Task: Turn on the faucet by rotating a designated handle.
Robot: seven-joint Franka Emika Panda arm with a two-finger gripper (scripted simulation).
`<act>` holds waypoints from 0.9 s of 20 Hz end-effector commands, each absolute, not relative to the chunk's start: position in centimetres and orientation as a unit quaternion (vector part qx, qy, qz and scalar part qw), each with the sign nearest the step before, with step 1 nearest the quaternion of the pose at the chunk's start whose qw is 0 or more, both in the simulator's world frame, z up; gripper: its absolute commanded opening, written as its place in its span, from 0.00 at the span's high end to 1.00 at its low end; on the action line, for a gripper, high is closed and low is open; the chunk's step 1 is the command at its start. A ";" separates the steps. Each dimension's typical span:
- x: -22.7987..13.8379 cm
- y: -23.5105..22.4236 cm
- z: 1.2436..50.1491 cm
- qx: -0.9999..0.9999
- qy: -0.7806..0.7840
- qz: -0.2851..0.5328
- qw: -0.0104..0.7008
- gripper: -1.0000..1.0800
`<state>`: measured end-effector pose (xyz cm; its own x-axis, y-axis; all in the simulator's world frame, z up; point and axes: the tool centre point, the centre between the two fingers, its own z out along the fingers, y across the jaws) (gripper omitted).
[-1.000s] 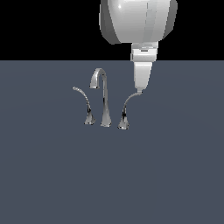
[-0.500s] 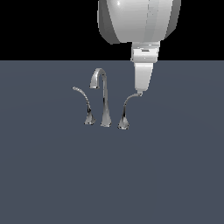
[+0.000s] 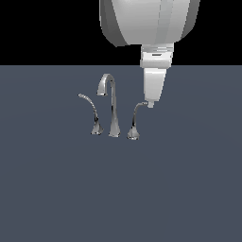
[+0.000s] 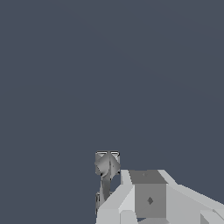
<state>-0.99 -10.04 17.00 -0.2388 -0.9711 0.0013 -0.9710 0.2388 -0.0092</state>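
- Table [image 3: 56, 198]: flat slate-grey surface; the near half is bare, with open room on every side of the faucet set.
- Faucet [image 3: 112, 106]: small chrome set standing mid-table, with three pieces in a row.
- Handle [image 3: 135, 124]: on the exterior view's right of the row. It has a flared cone base on the table and a slim lever arcing up and toward the right, ending in a pale tip.
- Spout [image 3: 109, 90]: tall gooseneck in the middle on a flared base, with its outlet curving toward the exterior view's left.
- Twin handle [image 3: 91, 113]: thinner hooked lever on the exterior view's left, well apart from the hand.
- Hand [image 3: 151, 104]: hangs pointing down, its tip right at the handle's lever tip. Contact looks likely, but I cannot confirm it.
- Hand state: cannot tell. The fingers read as one white block in the exterior view, and the wrist view shows only pale hand body [image 4: 148, 199] beside a chrome piece [image 4: 106, 168].
- Arm [image 3: 146, 21]: large white body above, against the black background at the table's far edge.
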 end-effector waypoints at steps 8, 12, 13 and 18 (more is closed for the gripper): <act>-2.3 -6.7 17.0 -0.620 0.785 -0.001 0.000 1.00; -2.7 -4.1 17.1 -0.622 0.783 0.000 0.000 1.00; -2.7 -4.1 17.1 -0.622 0.783 0.000 0.000 1.00; -1.8 -4.7 17.0 -0.611 0.791 -0.002 -0.001 1.00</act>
